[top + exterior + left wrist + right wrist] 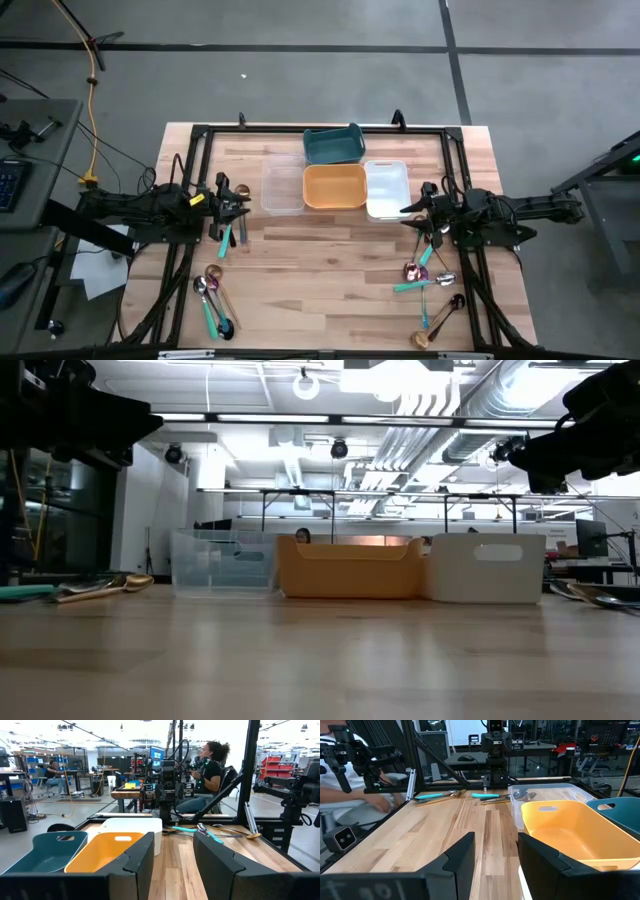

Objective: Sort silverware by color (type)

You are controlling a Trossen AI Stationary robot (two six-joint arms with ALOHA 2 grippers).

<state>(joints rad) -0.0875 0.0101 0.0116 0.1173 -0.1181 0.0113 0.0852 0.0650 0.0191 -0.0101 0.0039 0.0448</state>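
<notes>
- Teal, gold, black and pink-purple silverware lying in two loose clusters on the wooden counter (330,260), none yet in a tray.
- Left cluster (213,296) just behind and below the left gripper (238,207), toward the counter's near edge; long axes mostly running front to back; one teal-handled piece (224,240) almost under the fingers (137,865).
- Right cluster (430,285) likewise just behind the right gripper (412,212); pieces fanned at mixed angles, a teal-handled one (412,286) lying crosswise.
- Each arm nearest its own pile; judged so, either could begin without crossing over.
- Both arms stretched inward, high and level, wrists facing one another across the counter, fingers pointing away from their own piles.
- Left fingers spread apart, holding nothing; right fingers (462,857) parted too, empty.
- Ahead of the fingers: clear tray (283,188), orange tray (334,187), white tray (387,188), teal tray (333,145) behind them.
- Likely need: pulling back and tipping down before any pick, since every utensil lies behind the fingertips.
</notes>
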